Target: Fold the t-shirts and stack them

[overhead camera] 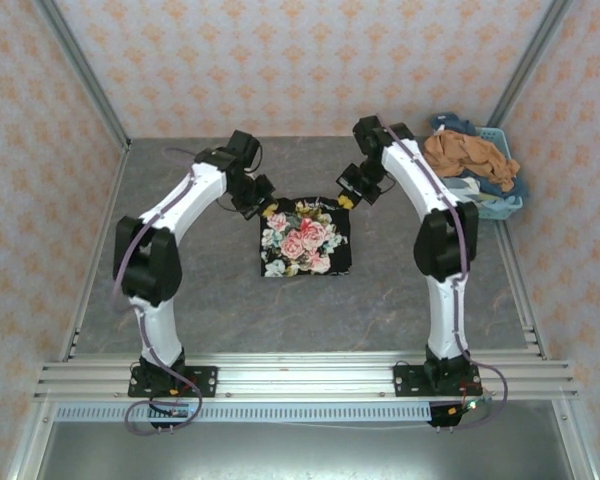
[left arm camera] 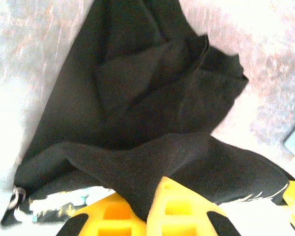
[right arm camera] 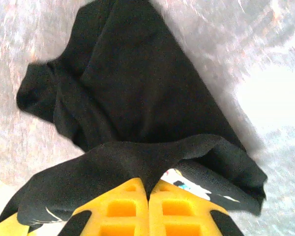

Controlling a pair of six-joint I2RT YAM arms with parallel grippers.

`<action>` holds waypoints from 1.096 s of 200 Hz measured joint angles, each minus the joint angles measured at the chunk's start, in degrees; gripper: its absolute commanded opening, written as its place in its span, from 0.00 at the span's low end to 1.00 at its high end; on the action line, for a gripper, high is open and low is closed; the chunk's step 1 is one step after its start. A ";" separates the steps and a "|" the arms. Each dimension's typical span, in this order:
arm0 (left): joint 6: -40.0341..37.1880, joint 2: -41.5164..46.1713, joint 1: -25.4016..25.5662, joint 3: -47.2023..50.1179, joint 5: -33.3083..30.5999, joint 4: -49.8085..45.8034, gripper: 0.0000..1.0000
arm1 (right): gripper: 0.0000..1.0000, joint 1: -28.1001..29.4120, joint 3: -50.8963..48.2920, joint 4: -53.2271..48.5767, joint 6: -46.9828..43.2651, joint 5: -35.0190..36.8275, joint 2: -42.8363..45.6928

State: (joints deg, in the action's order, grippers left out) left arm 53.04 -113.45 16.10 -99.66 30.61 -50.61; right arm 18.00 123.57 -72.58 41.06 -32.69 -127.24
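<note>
The black t-shirt with the rose print (overhead camera: 304, 238) is held up folded into a small square over the table's middle, print up. My left gripper (overhead camera: 263, 203) pinches its far left corner, and my right gripper (overhead camera: 347, 198) pinches its far right corner. In the left wrist view the yellow fingers (left arm camera: 184, 204) are shut on a ridge of black cloth (left arm camera: 152, 162). The right wrist view shows the yellow fingers (right arm camera: 130, 206) shut on a black fold (right arm camera: 137, 164), with dark cloth hanging beyond. A rust-orange tee (overhead camera: 467, 155) and a blue one (overhead camera: 507, 186) are heaped in the basket.
The pale blue lattice basket (overhead camera: 500, 207) stands at the back right, close to my right arm. Grey tabletop (overhead camera: 310, 310) stretches in front of the folded shirt. Patterned walls close in on three sides, and a metal rail (overhead camera: 300, 380) runs along the near edge.
</note>
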 measured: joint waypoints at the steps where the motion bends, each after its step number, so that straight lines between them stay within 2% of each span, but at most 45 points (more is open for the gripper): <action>1: -0.09 -0.39 -0.09 -0.28 0.00 0.07 0.05 | 0.00 0.00 0.00 0.00 0.00 0.00 0.00; 19: -0.68 -7.02 -1.40 -5.40 0.33 0.85 0.11 | 0.01 -0.72 5.31 0.92 0.00 -0.33 -6.45; 41: -1.57 -14.43 -2.84 -12.20 0.48 1.25 0.30 | 0.22 -1.57 10.80 3.30 0.15 -1.27 -12.33; 62: -2.27 -18.40 -4.17 -17.00 0.42 1.38 0.44 | 0.39 -2.36 14.36 6.14 -0.31 -1.42 -15.80; 81: -2.54 -18.45 -5.03 -17.25 0.00 2.60 0.55 | 0.51 -2.99 14.99 9.35 -1.49 -1.29 -16.37; 105: -3.08 -14.36 -5.44 -13.31 -2.29 5.18 0.60 | 0.54 -3.45 15.19 11.19 -3.32 -0.09 -15.65; 116: -2.99 -9.44 -5.20 -8.66 -3.65 6.82 0.60 | 0.55 -3.54 13.77 11.69 -4.37 0.96 -14.27; 134: -1.40 1.97 -4.52 2.80 -5.64 8.79 0.60 | 0.55 -3.54 5.79 13.00 -5.42 3.21 -8.26; 150: 1.57 11.78 -3.19 11.32 -6.43 11.63 0.59 | 0.55 -3.54 -5.05 15.72 -5.57 4.70 0.00; 172: 7.52 22.12 0.66 22.84 -7.39 15.67 0.61 | 0.57 -3.54 -24.85 21.53 -3.37 5.44 15.78; 182: 11.02 24.83 4.31 27.45 -8.11 18.01 0.64 | 0.59 -3.54 -31.10 24.35 -2.08 5.29 20.98; 202: 20.22 27.17 13.07 36.15 -10.43 24.57 0.66 | 0.63 -3.54 -49.75 33.44 1.68 4.50 35.10; 219: 29.05 27.26 20.37 42.71 -12.33 30.53 0.68 | 0.64 -3.54 -59.87 37.44 4.96 3.52 43.06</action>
State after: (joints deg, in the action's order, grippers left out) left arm 82.08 -86.19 36.47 -56.95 18.28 -20.08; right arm 14.46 63.70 -35.14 46.02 -29.17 -84.18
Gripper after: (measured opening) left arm 0.661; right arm 0.630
